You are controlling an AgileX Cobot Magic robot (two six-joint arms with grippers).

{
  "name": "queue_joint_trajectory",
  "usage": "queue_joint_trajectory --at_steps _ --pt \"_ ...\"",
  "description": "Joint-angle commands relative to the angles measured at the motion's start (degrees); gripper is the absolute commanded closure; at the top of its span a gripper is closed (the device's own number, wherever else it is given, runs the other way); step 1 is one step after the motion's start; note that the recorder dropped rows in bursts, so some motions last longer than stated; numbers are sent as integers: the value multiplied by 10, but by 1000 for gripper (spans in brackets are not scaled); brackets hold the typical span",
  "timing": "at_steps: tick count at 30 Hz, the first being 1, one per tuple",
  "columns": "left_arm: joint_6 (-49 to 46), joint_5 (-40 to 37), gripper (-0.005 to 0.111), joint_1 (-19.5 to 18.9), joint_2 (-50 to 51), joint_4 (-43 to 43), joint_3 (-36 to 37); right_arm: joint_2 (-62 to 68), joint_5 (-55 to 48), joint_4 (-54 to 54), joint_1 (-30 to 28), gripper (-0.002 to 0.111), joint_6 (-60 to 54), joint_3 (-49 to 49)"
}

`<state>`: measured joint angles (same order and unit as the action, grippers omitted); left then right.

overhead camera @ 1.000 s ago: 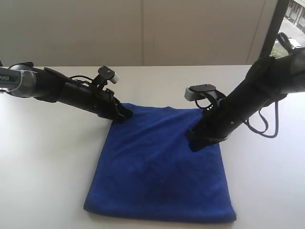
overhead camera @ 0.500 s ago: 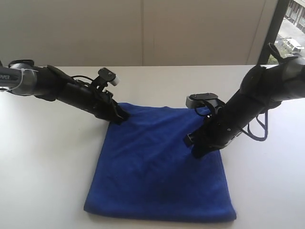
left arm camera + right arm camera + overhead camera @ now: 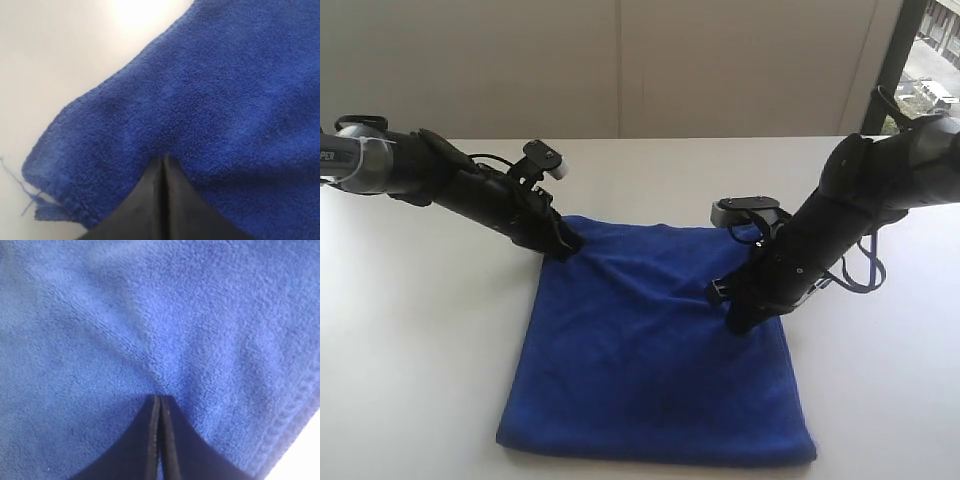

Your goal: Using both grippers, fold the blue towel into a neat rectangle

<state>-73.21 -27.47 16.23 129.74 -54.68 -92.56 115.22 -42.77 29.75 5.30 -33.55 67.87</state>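
Note:
The blue towel (image 3: 650, 360) lies flat on the white table (image 3: 410, 350) as a rough square, slightly rumpled along its far edge. My left gripper (image 3: 568, 244) is shut, its tips pressed down on the towel's far left corner; in the left wrist view the shut tips (image 3: 163, 159) dent the plush cloth (image 3: 225, 90) close to the frayed corner. My right gripper (image 3: 736, 324) is shut too and presses on the towel near its right edge, about halfway along. The right wrist view shows its tips (image 3: 160, 399) on puckered cloth (image 3: 150, 315) beside the hemmed edge (image 3: 287, 422).
A pale wall (image 3: 620, 60) runs behind the table's far edge, and a dark window frame (image 3: 890, 60) stands at the back right. A loop of cable (image 3: 865, 270) hangs from the right arm. Bare tabletop lies on both sides of the towel.
My right gripper has slid a short way toward the near side over the towel, staying shut. The left gripper has moved a little to the left, drawing the far left corner with it.

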Motion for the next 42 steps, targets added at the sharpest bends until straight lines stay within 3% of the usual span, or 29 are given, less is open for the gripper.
queue_joint_trajectory --at_steps 1,6,14,21,27,33,36,39,42 --pt "-2 -16 107 -1 -34 -1 5 -8 11 -26 -2 108 2 13" --pt "-2 -69 107 -1 -79 -2 5 -33 7 -26 -2 108 -2 43" --pt "25 -307 107 -1 -103 43 13 -106 8 -30 -2 108 -12 56" --pt "73 -219 107 0 -103 84 102 -211 -30 -33 -2 108 -8 35" --pt "27 -192 107 0 -103 14 139 -287 -32 -35 -2 108 -8 -28" --pt "25 -156 107 0 -103 -1 160 -320 -28 -35 -2 108 -2 -79" --pt "-2 -176 107 3 -103 -70 160 -328 -21 -35 -2 108 4 -94" --pt "-40 -179 107 17 -103 -131 160 -329 -24 -35 -2 108 4 -99" --pt "-41 -121 107 37 -103 -130 160 -329 -34 -35 -2 108 4 -99"
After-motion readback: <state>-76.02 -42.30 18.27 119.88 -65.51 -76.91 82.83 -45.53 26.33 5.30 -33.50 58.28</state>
